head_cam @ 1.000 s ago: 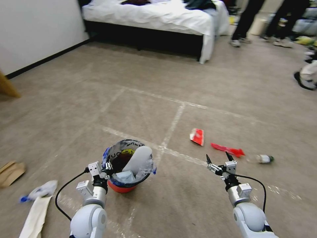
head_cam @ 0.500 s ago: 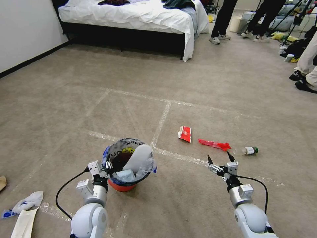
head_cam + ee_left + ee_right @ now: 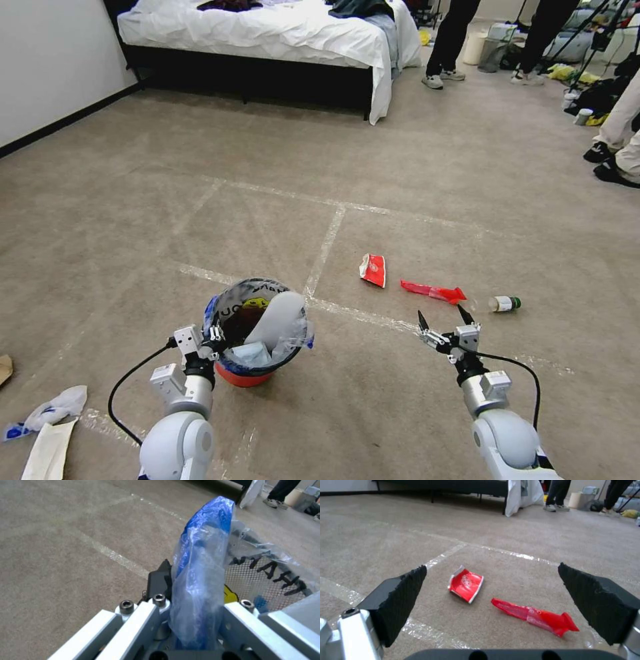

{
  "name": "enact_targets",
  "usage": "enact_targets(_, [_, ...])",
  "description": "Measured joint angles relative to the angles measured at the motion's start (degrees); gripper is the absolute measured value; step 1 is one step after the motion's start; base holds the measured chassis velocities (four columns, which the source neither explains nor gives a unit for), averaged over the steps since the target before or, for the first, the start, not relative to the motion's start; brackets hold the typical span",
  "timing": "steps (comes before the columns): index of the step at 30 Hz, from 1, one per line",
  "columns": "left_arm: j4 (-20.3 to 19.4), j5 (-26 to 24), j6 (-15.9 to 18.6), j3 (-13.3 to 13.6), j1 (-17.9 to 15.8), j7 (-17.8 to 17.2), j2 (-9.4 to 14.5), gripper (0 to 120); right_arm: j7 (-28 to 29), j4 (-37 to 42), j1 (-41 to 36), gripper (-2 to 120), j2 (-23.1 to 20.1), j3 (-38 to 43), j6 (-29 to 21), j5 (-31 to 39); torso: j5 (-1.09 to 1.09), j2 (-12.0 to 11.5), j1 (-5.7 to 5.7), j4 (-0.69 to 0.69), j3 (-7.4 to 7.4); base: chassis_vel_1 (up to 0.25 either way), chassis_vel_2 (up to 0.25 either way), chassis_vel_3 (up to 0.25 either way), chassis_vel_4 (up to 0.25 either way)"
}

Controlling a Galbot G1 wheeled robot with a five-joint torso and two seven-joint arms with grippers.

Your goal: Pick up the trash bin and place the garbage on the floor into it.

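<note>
Left gripper (image 3: pixel 215 335) clamped on the rim of the trash bin (image 3: pixel 241 375), pinching the blue-edged plastic liner; left wrist view shows the blue bag fold (image 3: pixel 200 575) squeezed between the fingers, with black lettering on the clear bag beyond. Head view shows what's inside: a white foam piece (image 3: pixel 275 319) sticking up, plus crumpled stuff below. Bin sits in front of the left arm, over the carpet (image 3: pixel 133 200).

Right gripper (image 3: pixel 440 322) wide open, empty, hovering low. Right wrist view frames a flattened red wrapper (image 3: pixel 466 585) and a long red wrapper (image 3: pixel 536 616) between the two black fingertips (image 3: pixel 405 597). Head view adds a green-capped bottle (image 3: pixel 505 304) just beyond the long wrapper, and white paper litter (image 3: pixel 50 413) far to the left.
</note>
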Motion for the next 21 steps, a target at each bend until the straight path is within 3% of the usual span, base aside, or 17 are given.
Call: enact_targets(21, [0.14, 0.56, -0.43, 0.24, 0.19, -0.04, -0.21, 4, -0.09, 0.01, -0.17, 100, -0.16, -0.5, 0.21, -0.18, 0.0, 0.0, 0.0, 0.0, 0.0, 0.0, 0.0, 0.0, 0.0])
